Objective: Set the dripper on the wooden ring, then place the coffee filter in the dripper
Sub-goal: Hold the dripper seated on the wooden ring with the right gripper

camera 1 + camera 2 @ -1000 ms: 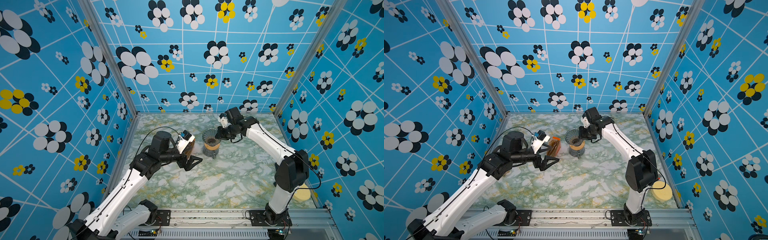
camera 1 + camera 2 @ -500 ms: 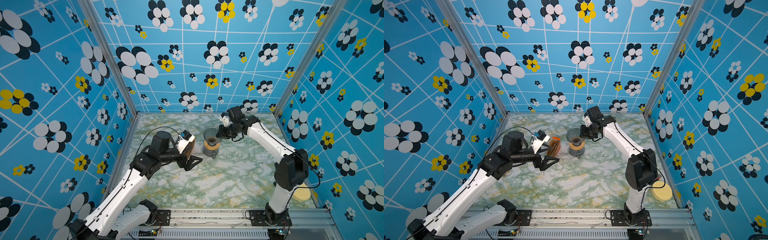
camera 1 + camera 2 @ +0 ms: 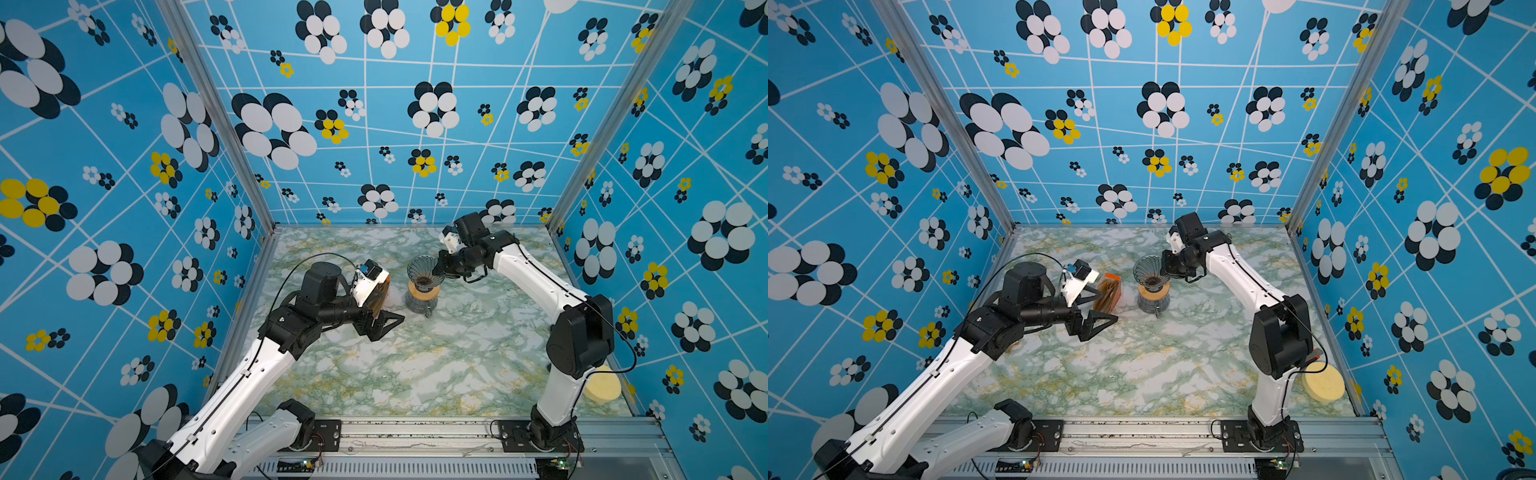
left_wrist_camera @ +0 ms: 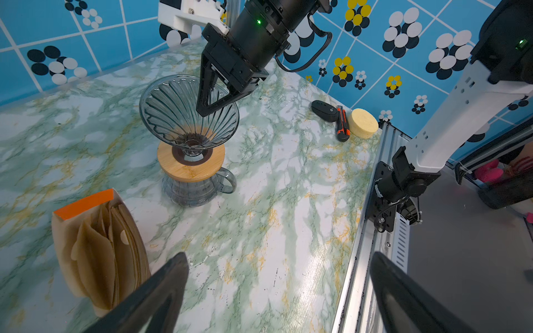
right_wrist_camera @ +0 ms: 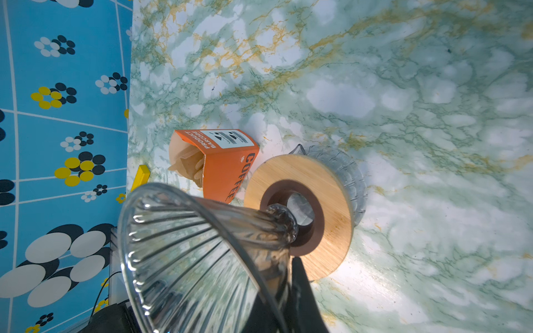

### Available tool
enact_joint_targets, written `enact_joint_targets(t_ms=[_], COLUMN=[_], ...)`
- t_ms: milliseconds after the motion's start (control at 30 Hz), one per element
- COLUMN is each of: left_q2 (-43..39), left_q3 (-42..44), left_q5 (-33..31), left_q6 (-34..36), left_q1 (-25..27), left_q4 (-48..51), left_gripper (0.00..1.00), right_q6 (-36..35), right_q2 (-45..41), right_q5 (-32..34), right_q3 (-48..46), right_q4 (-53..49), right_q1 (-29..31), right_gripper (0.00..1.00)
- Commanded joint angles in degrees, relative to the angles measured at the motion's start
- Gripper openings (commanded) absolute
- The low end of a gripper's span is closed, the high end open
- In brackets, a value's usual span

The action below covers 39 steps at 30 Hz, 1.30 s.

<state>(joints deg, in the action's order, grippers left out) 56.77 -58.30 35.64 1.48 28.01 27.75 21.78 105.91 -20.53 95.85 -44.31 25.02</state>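
The dripper [image 3: 420, 269] [image 3: 1147, 268] [image 4: 173, 109] [image 5: 184, 253], a clear ribbed glass cone, hangs tilted with its point at the dark hole of the wooden ring [image 4: 170, 168] [image 5: 331, 196] on the glass jug [image 4: 199, 196]. My right gripper [image 3: 438, 271] [image 3: 1165, 270] [image 4: 203, 111] [image 5: 284, 276] is shut on the dripper's wall, one finger inside and one outside. No single coffee filter lies apart; brown filters stand stacked in the orange-tagged packet [image 3: 380, 297] [image 3: 1108, 293] [image 4: 98, 248] [image 5: 219, 164]. My left gripper [image 3: 384, 313] [image 3: 1096, 309] [image 4: 278, 259] hovers open and empty beside the packet.
A yellow sponge disc [image 3: 602, 388] [image 3: 1323, 386] [image 4: 364, 123] lies in the front right corner, with an orange-black cutter [image 4: 342, 124] and a black piece [image 4: 324, 111] beside it. A yellow block [image 5: 140, 177] lies by the left wall. Patterned walls enclose three sides.
The right wrist has edged slightly to the right while keeping its hold on the dripper. The left arm has stayed still.
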Motion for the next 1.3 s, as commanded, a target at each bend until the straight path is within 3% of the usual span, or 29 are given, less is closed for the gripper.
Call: enact_joint_targets(t_ms=[0, 1267], left_q2=[-0.8, -1.0], left_q3=[0.6, 0.6], left_q5=[1.1, 1.1], left_q6=[-0.3, -0.2], left_q1=[-0.6, -0.9], left_q4=[-0.9, -0.8], left_gripper=[0.99, 0.99], right_q6=[0.5, 1.5], right_q2=[1.2, 2.8], right_q5=[-1.9, -3.1], right_q3=[0.9, -3.4], right_q4=[1.2, 5.0], right_q1=[-0.4, -1.5], right_gripper=[0.1, 0.1])
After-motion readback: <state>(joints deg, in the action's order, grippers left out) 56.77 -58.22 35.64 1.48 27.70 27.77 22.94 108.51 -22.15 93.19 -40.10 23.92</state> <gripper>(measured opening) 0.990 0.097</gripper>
